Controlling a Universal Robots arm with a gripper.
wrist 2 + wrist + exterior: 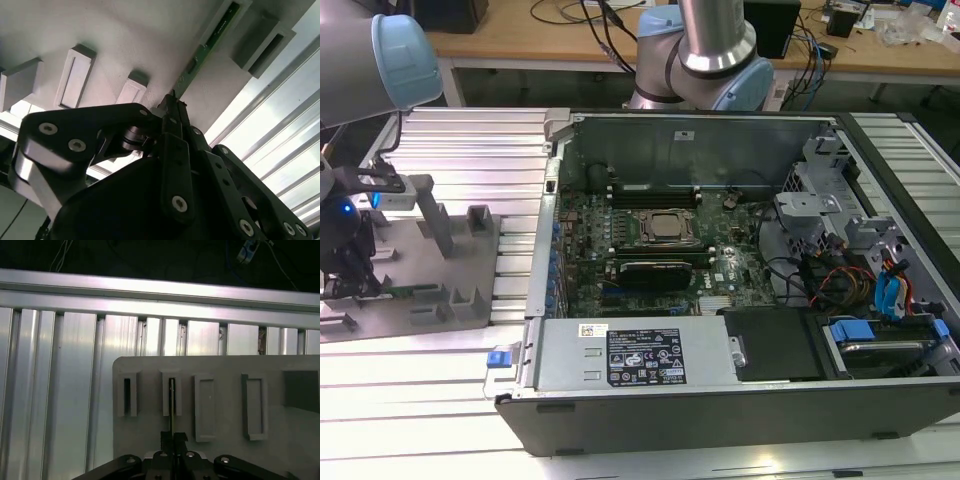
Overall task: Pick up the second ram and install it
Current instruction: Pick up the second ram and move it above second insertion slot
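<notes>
The second ram (pixel 210 37) is a thin green stick standing on edge in a slot of the grey holder tray (pixel 125 35). My gripper (pixel 172 97) is shut on its near end, the dark fingers pressed together around the board. In the first wrist view the second ram (pixel 171 400) is a narrow line running from the gripper (pixel 173 436) into a tray (pixel 220 365) slot. In the exterior view the gripper (pixel 348 290) hangs low over the tray (pixel 450 310) at that view's left, with a bit of green ram (pixel 408 292) beside it.
An open computer case (pixel 720 400) lies at the exterior view's right of the tray, with its motherboard (pixel 660 230), a black expansion card (pixel 655 272) and a power supply (pixel 630 355). The arm's base (pixel 705 60) stands behind the case. The ribbed aluminium table (pixel 470 140) carries everything.
</notes>
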